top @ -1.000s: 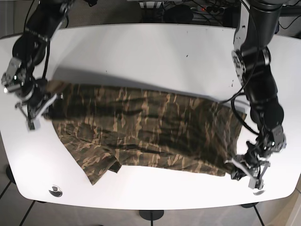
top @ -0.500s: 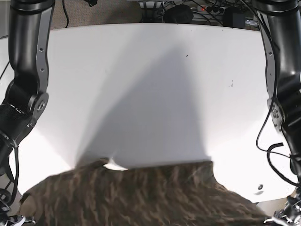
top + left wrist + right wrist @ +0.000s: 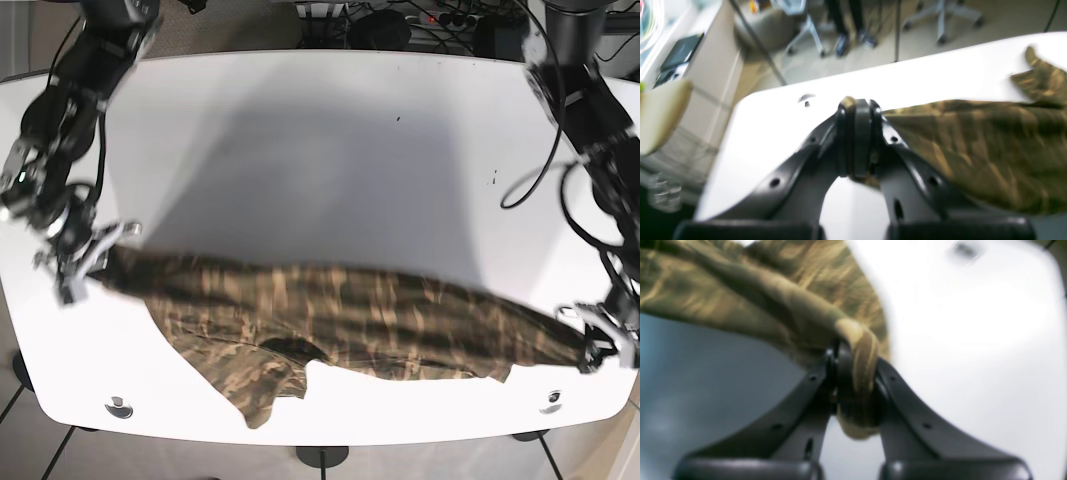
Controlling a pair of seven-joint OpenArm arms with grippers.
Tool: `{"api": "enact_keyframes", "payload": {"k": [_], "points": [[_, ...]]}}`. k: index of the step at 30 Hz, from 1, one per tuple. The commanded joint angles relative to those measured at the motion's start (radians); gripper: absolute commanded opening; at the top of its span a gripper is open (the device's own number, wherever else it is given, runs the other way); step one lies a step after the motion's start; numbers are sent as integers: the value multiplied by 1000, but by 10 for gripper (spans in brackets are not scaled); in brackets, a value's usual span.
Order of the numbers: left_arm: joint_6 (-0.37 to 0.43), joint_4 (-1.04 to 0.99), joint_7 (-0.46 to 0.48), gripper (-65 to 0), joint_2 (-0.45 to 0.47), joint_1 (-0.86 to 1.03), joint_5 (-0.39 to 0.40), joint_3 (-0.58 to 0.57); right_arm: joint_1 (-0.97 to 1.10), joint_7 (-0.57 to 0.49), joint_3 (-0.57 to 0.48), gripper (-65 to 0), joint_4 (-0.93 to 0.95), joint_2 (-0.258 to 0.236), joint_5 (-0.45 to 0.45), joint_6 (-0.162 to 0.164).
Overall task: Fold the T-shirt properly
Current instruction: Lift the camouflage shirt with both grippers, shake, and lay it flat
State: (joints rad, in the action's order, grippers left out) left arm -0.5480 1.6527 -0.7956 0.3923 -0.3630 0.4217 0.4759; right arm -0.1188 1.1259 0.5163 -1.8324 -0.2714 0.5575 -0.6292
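A: Base view first, nearest edge of the white table: what is lying there?

B: A loose flap of the camouflage T-shirt is trailing near the front edge, left of centre. Behind it the rest of the shirt is stretching as a long band across the table, its long axis running side to side.

A: What is holding it?

B: Both arms, one at each end. The right gripper, at the view's left, is pinching one end, and the left gripper, at the view's right, is pinching the other. Each arm is nearest its own end, so the cloth lies inward from both tools.

A: How far open are they?

B: In the right wrist view the right gripper is clamping a bunched roll of fabric with its jaws closed on it. In the left wrist view the left gripper is pressed closed, with the cloth spreading away from its right side; the pinched edge itself is hard to make out.

A: Further back?

B: Bare table, then cables and floor beyond.

A: Any brand, label or writing?

B: None is readable; both wrist views are blurred.
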Motion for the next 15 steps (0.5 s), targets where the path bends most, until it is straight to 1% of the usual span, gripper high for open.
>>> {"api": "enact_keyframes", "payload": {"k": [1, 2, 5, 7, 9, 13, 15], "points": [[-30, 53, 6, -646, -13, 129, -7, 56, 95, -60, 5, -631, -51, 8, 36, 1], [-60, 79, 6, -646, -40, 201, -8, 96, 159, -68, 6, -631, -63, 17, 42, 1], [-100, 143, 5, -646, -102, 367, -10, 182, 293, -85, 6, -631, -108, 28, 42, -2], [-123, 166, 5, -646, -118, 447, -10, 218, 356, -106, 15, -631, -114, 45, 42, -2], [-150, 171, 5, -646, -131, 529, -8, 254, 417, -106, 61, -631, -114, 54, 42, -4], [-150, 169, 5, -646, -137, 648, -8, 380, 523, -112, 74, -631, -112, 51, 42, -4], [-150, 171, 5, -646, -137, 669, -8, 393, 546, -112, 81, -631, -109, 51, 39, -4]]}}
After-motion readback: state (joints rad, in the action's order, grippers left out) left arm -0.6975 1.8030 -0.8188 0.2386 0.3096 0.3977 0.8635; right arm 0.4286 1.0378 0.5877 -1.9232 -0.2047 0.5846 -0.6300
